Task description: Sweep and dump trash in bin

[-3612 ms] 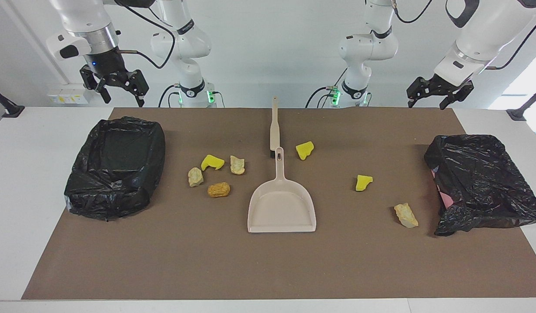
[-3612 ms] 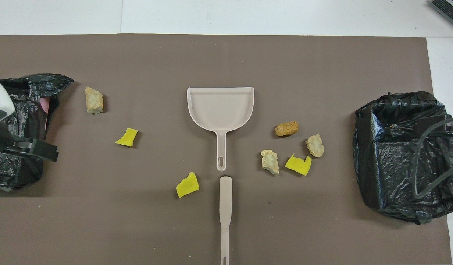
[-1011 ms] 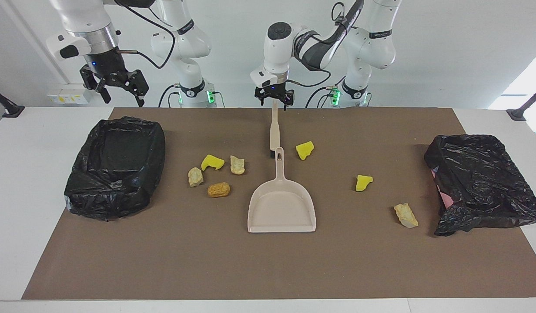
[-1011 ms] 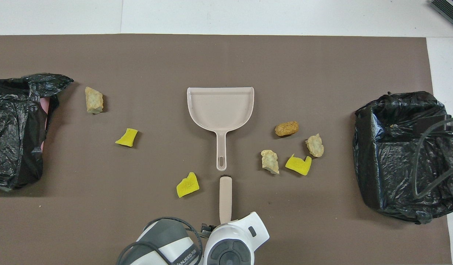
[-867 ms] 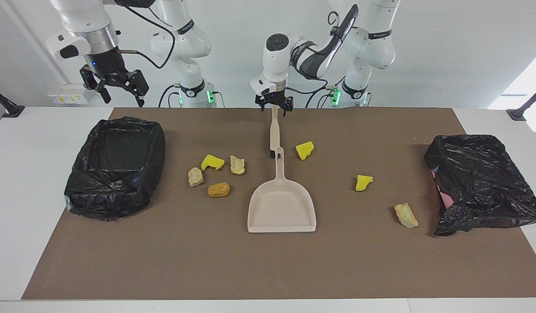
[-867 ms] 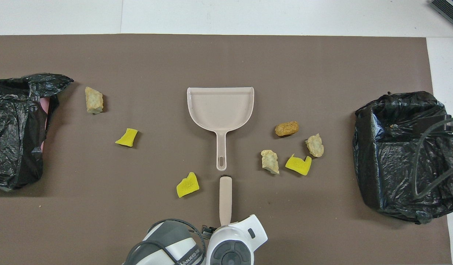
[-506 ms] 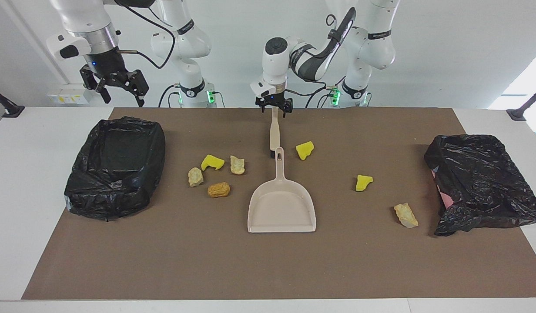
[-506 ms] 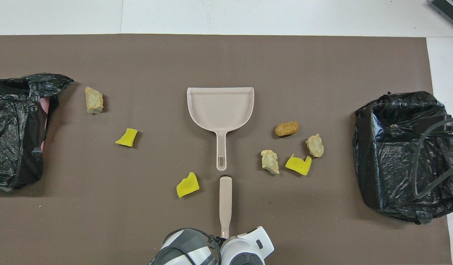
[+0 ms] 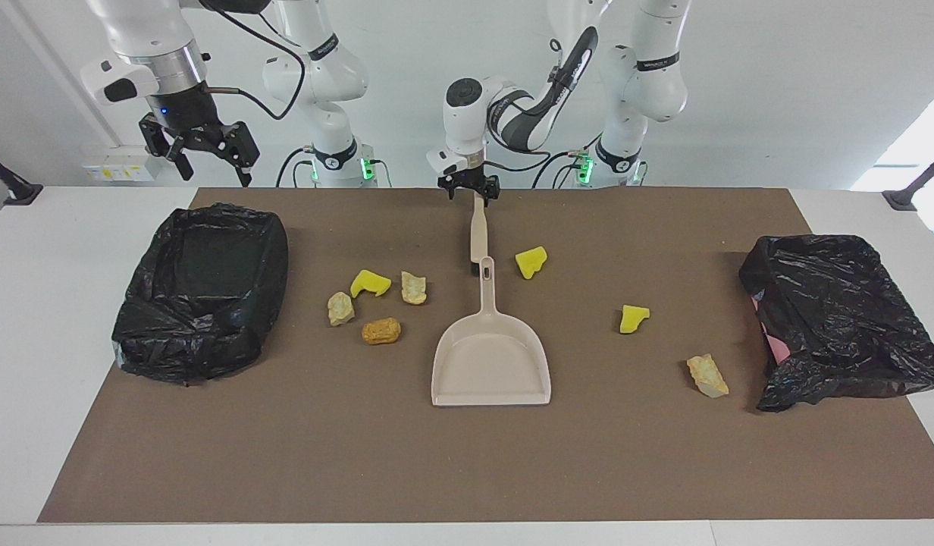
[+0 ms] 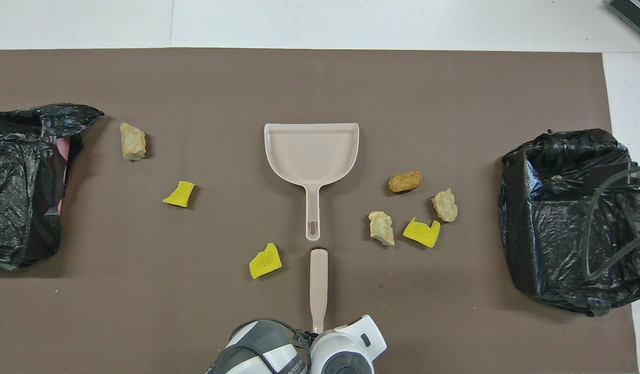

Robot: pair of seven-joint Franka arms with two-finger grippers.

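1. The left gripper (image 9: 469,190) is down over the thin robot-side end of the beige-handled, black-bristled brush (image 9: 477,231). Its fingers are spread to either side of the handle tip and not yet closed on it; it holds nothing.
2. The right gripper (image 9: 202,152) waits in the air, open and empty, over the table edge by the black-bagged bin (image 9: 202,292) at the right arm's end.
3. The trash is seven torn foam chunks, all on the brown mat. Out from the left gripper and just beside the brush head lies a bright yellow chunk (image 9: 531,262).
4. Toward the right arm's end, a cluster of four (image 9: 372,302) sits: yellow, two pale beige, one orange-brown.
5. Toward the left arm's end, well apart from the gripper, lie a yellow chunk (image 9: 634,318) and a pale beige chunk (image 9: 707,375) near the crumpled second black-bagged bin (image 9: 842,318).
6. The chunks look light and soft, so they would likely roll or skid ahead of the bristles; short, low strokes toward the beige plastic dustpan (image 9: 491,356) seem wise.
7. The brush handle looks stiff and smooth; the narrow end under the left gripper is the sensible hold, though leverage there is long and the brush may twist.
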